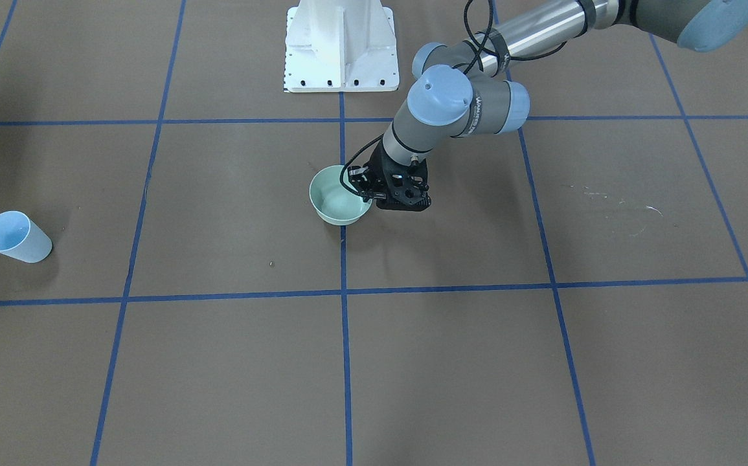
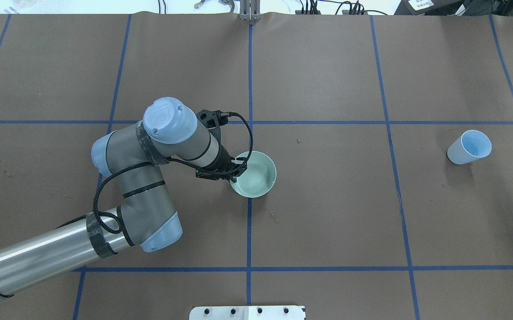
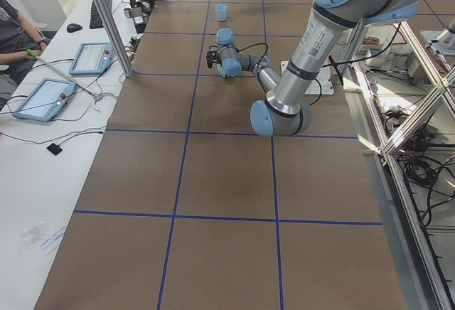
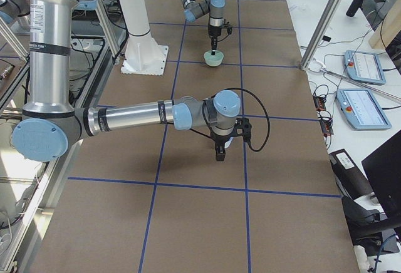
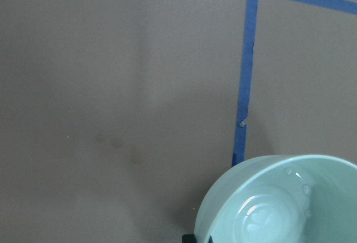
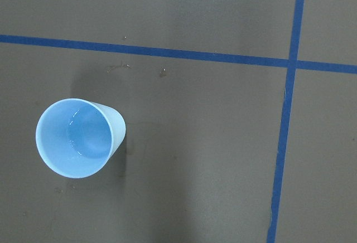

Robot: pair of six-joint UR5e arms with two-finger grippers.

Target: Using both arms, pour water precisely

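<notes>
Seemingly the grasp is in hand: left claw point(image 2: 235, 170) clamped on the mint-green round plastic bowl point(image 2: 263, 178) rim; right claw point(image 4: 219, 152), empty, but whether open or closed, cannot tell. Next calls for letting go of the bowl.

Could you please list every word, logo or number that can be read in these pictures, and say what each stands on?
"UR": logo on a pale-blue joint cap of the left arm.
White lettering on that arm's grey wrist: too blurred to read.
Black lettering on the right arm: too small to read.
The tablet screens: too small to read.
No text on the bowl or the cup.
</notes>
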